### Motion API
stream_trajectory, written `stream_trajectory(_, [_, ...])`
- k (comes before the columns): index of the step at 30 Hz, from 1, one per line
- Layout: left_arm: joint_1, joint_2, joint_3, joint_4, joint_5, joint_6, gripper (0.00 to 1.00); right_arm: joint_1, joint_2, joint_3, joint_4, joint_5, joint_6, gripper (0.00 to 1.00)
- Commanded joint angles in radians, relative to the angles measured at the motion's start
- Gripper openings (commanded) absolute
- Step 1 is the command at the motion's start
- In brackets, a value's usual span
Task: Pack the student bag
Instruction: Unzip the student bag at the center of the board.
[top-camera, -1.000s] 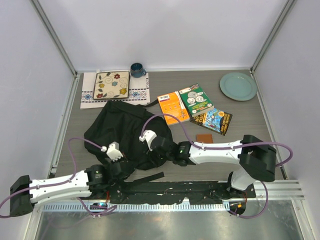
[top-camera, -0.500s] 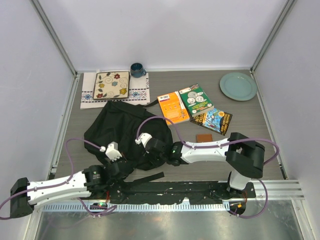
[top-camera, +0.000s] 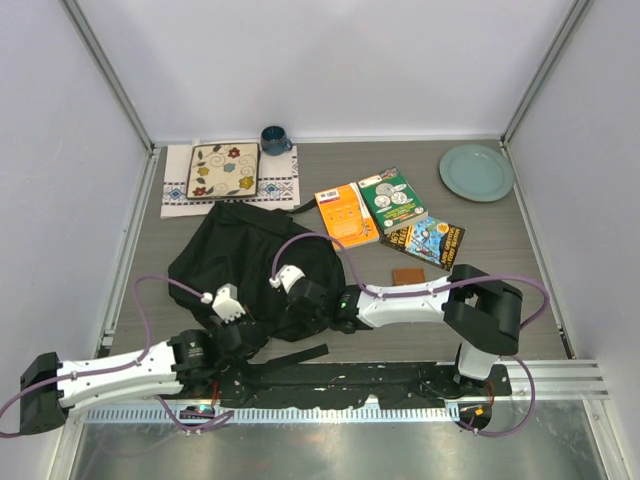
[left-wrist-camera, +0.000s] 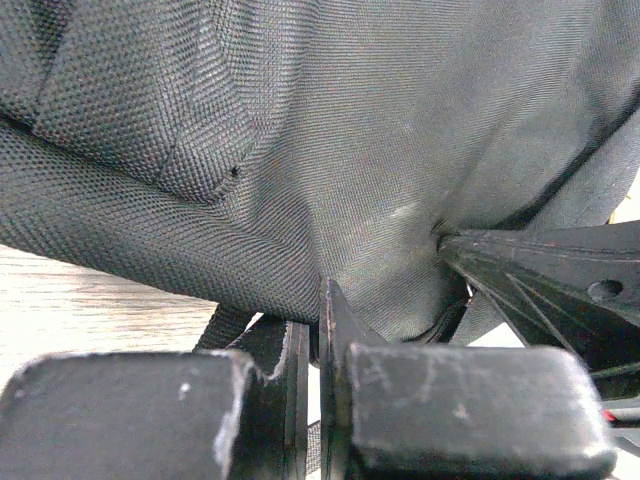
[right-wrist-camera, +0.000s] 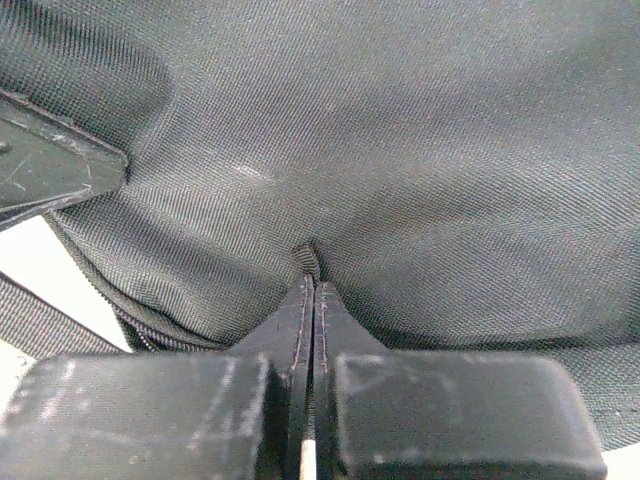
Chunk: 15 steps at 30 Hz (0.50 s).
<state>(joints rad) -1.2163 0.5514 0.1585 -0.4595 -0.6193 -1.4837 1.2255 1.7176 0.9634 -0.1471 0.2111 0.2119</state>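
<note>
The student bag, a big soft black backpack, lies slumped left of centre on the table. My left gripper is at its near edge, shut on a bit of the bag's fabric, with a strap just beside the jaws. My right gripper presses into the bag's near right side. Its jaws are shut on a small fold of the bag's weave, which puckers at the tips. The two grippers sit close together, and each wrist view shows the other's fingers.
Right of the bag lie an orange book, a green book, a dark picture book and a small brown block. A green plate is at the back right. A blue mug and a floral mat are at the back left.
My right gripper has moved down into the bag and closed from half open onto its fabric. The left arm has stayed put, still shut.
</note>
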Motion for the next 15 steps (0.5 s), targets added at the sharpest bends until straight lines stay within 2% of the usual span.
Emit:
stream_trajectory(1, [0.000,0.028,0.003,-0.018,-0.005,0.033,0.00,0.000,-0.053,0.005,0.043,0.131,0.017,0.01])
stream_trajectory(9, [0.000,0.076,0.001,-0.027,0.023,0.049,0.00,-0.057,-0.142,-0.034,0.107,0.362,0.073,0.01])
stream_trajectory(15, [0.001,0.087,-0.016,-0.010,0.052,0.048,0.00,-0.118,-0.179,-0.087,0.208,0.404,0.098,0.00])
